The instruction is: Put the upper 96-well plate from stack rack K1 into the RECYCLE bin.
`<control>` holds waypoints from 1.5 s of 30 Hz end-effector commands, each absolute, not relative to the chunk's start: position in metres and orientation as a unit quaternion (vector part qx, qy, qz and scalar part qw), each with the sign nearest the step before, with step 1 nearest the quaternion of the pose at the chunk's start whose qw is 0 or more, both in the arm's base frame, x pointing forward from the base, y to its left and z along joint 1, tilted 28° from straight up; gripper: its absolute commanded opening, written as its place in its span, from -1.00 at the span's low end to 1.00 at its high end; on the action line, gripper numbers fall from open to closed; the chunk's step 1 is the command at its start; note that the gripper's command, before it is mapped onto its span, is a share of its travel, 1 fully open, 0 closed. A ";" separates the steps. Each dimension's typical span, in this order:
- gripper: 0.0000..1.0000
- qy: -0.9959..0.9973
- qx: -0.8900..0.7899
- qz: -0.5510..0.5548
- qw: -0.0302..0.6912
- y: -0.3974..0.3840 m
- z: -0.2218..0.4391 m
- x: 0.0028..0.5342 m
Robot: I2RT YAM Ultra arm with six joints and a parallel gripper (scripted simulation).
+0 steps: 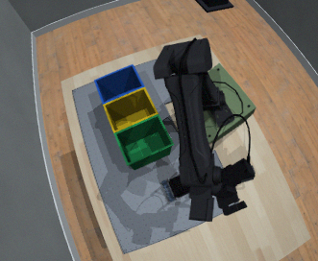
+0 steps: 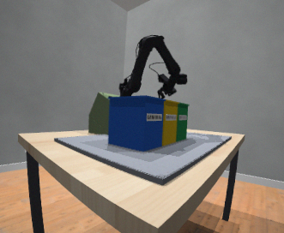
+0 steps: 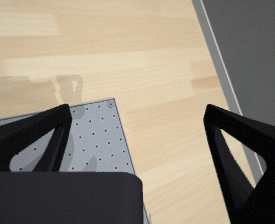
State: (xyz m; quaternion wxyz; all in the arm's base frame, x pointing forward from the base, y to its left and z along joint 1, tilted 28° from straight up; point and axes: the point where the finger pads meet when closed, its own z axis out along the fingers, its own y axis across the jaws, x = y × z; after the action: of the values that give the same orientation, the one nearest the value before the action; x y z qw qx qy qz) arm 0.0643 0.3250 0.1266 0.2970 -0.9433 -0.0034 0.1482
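Observation:
The yellow RECYCLE bin (image 1: 129,110) (image 2: 170,128) stands upright in a row between a blue bin (image 1: 119,83) (image 2: 132,128) and a green bin (image 1: 143,144) (image 2: 181,128). My gripper (image 1: 218,208) (image 2: 165,92) (image 3: 137,111) is wide open and empty. It hangs high over the near right corner of the grey mat (image 1: 87,120) (image 3: 98,145), away from the bins. A small blue-grey dotted object (image 1: 167,190), possibly rack K1 with its plates, shows partly beneath the arm. Most of it is hidden, and the plates cannot be made out.
A green wedge-shaped block (image 1: 234,96) (image 2: 99,113) sits at the arm's base behind the bins. The wooden table (image 1: 273,216) (image 3: 138,50) ends close to the right of the gripper, with the floor beyond it.

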 end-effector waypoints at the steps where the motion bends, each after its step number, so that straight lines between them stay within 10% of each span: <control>1: 1.00 -0.007 -0.941 0.147 0.304 0.327 0.131 0.063; 45: 1.00 0.403 -0.880 0.134 0.214 0.307 0.136 0.093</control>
State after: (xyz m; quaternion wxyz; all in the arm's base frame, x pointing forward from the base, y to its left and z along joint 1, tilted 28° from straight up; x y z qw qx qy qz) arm 0.0950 0.3028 0.1152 0.2033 -0.9037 0.3507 0.1376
